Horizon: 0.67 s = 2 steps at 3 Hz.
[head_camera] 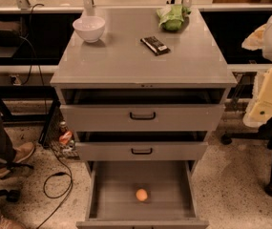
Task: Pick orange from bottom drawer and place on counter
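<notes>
Deep in the open grey metal bottom drawer (pixel 111 185), a small round orange (pixel 141 195) sits mid-floor. My pale gripper (pixel 268 98), at right beside the flat grey counter (pixel 121 56), open or closed I cannot tell, should descend vertically, clearing the upper drawers (pixel 142 116).

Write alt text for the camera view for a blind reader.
An orange lies in the open bottom drawer; the counter above holds a white bowl, a green leafy bundle and a dark packet. The gripper is in view at right.
</notes>
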Each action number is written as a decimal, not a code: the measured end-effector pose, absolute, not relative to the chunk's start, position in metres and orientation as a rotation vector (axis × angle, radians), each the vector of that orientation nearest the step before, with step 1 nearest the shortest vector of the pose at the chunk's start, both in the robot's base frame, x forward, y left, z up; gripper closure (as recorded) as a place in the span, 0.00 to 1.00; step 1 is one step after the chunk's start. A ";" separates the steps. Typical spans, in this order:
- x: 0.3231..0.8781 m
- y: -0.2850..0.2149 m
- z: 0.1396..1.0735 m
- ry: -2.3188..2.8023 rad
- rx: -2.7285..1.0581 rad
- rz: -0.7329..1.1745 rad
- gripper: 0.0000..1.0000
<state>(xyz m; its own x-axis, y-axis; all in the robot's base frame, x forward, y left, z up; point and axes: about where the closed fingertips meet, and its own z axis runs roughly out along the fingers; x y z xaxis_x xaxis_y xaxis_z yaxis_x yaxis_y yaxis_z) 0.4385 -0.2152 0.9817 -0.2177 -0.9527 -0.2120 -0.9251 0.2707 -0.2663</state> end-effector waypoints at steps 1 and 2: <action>0.438 -0.215 0.982 2.217 -1.714 -0.117 0.00; 0.424 -0.198 0.922 2.255 -1.601 0.103 0.00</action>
<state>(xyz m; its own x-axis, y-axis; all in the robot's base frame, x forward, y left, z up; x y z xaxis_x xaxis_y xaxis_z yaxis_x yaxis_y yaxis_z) 0.4237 -0.1977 0.9223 -0.2846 -0.8965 -0.3397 -0.9237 0.3512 -0.1530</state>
